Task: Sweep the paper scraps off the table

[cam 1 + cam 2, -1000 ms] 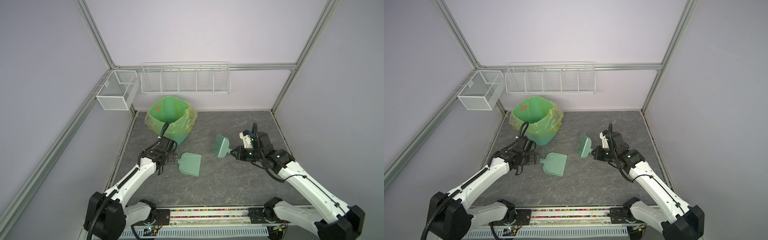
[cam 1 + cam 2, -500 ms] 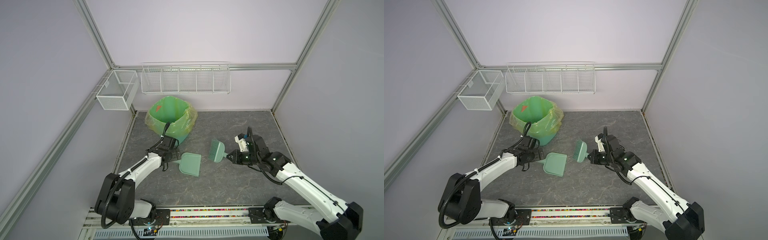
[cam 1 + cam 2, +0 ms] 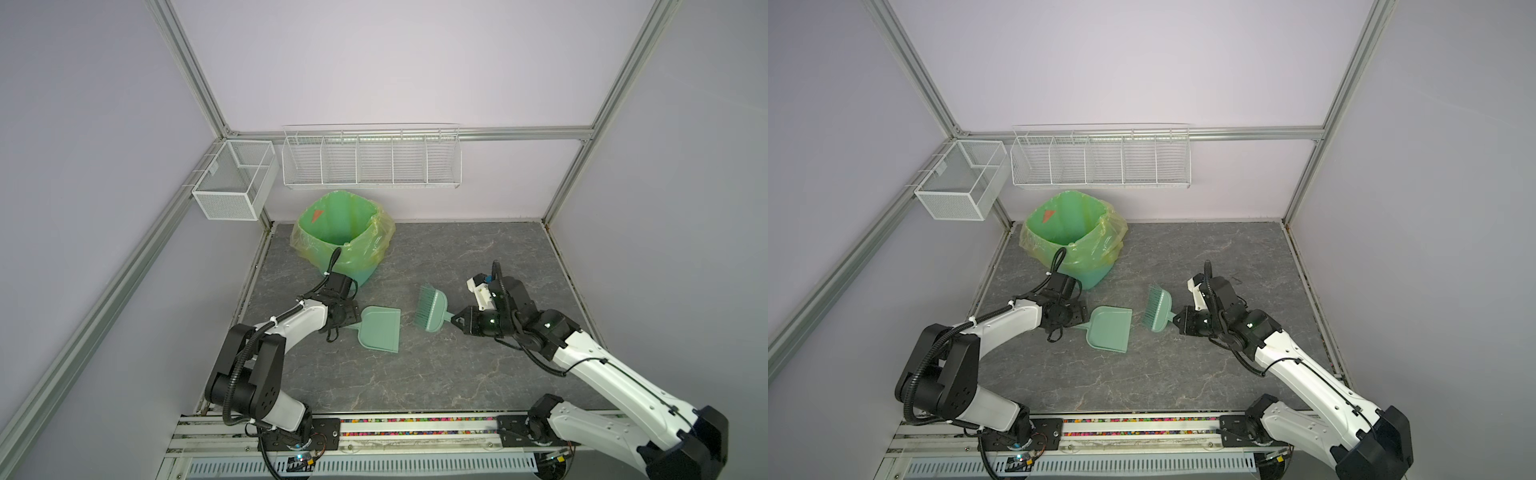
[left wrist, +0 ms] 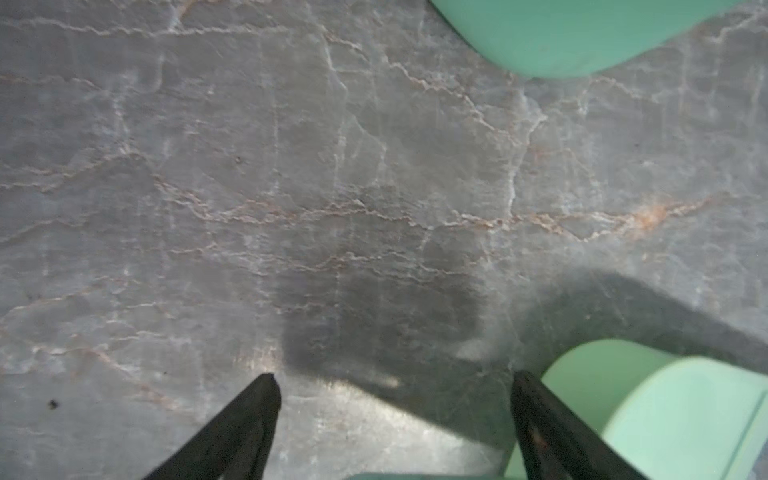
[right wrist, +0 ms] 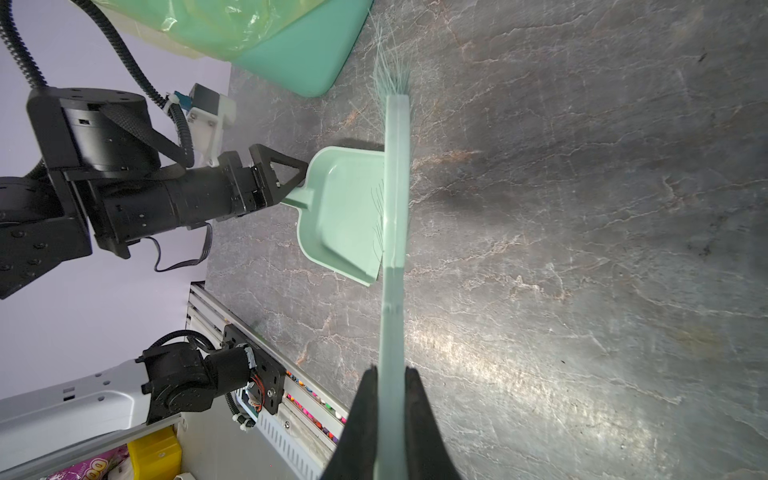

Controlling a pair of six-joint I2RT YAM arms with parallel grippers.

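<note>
Mid-worktop (image 3: 457,374): open room to the right and near side; the lined bin (image 3: 345,232) crowds the far-left corner. I cannot tell where the paper scraps lie. Left jaws apart, at the dustpan (image 3: 380,334) handle, its green edge between them. Right jaws clamped on the brush (image 3: 432,311) handle, brush head just right of the dustpan.

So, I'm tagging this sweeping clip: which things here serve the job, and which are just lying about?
Job: brush, dustpan, lined bin, table.
Lying about: mesh basket, wire rack, both hung on the frame.
</note>
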